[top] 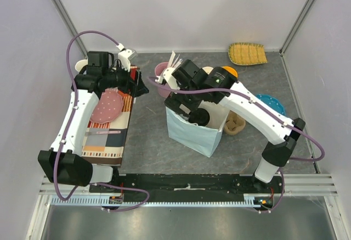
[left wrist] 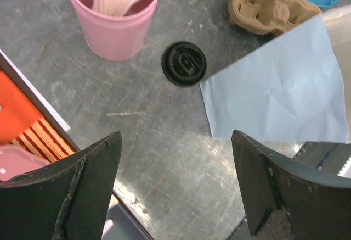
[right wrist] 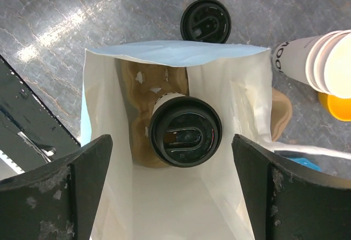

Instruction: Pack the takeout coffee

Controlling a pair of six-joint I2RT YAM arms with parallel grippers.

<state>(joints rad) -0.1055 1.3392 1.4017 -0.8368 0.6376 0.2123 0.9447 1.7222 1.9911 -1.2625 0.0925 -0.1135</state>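
The takeout coffee (right wrist: 186,131), a white paper cup with a black lid, stands upright in a brown cardboard carrier inside the open pale blue paper bag (right wrist: 170,53). In the top view the cup (top: 200,117) shows in the mouth of the bag (top: 189,133). My right gripper (right wrist: 173,190) is open and empty, above the bag's opening with its fingers either side of the cup and apart from it. My left gripper (left wrist: 175,190) is open and empty, above the bare table left of the bag (left wrist: 279,86).
A loose black lid (left wrist: 184,63) lies on the table behind the bag. A pink cup of white plastic cutlery, a stack of lidless white cups (right wrist: 323,61), a cardboard carrier (top: 235,123), a blue dotted plate (top: 271,104) and a striped mat with a pink plate (top: 107,107) surround it.
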